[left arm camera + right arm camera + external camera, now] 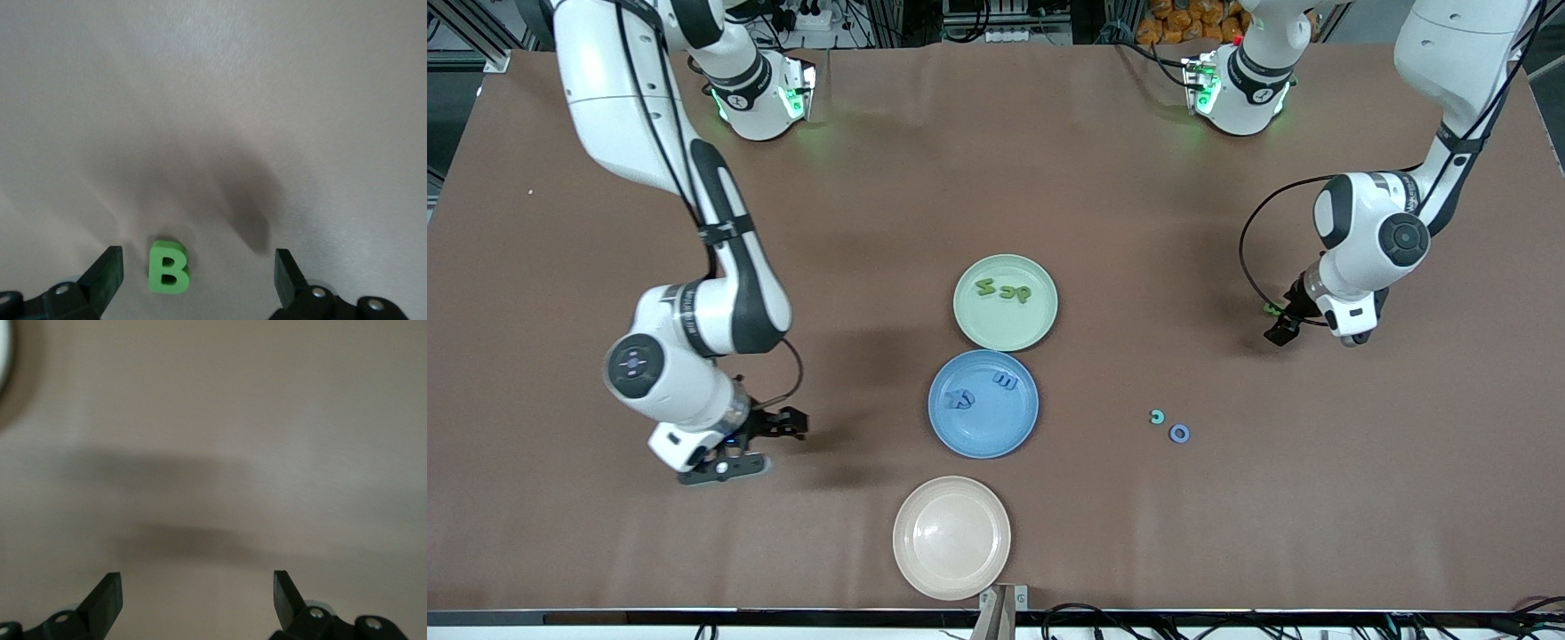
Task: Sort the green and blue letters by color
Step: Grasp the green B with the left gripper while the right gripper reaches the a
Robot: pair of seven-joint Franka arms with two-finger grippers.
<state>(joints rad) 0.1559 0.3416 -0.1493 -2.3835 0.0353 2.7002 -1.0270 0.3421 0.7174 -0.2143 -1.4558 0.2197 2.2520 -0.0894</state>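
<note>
A green letter B lies on the brown table between the spread fingers of my left gripper, closer to one finger and touching neither. In the front view this B shows beside my open left gripper, toward the left arm's end. A green plate holds three green letters. Nearer the camera, a blue plate holds two blue letters. A small green c and a blue o lie loose on the table. My right gripper hangs open and empty.
An empty cream plate sits nearest the camera, in line with the other two plates. A pale plate rim shows at the corner of the right wrist view. The right gripper has only bare brown table under it.
</note>
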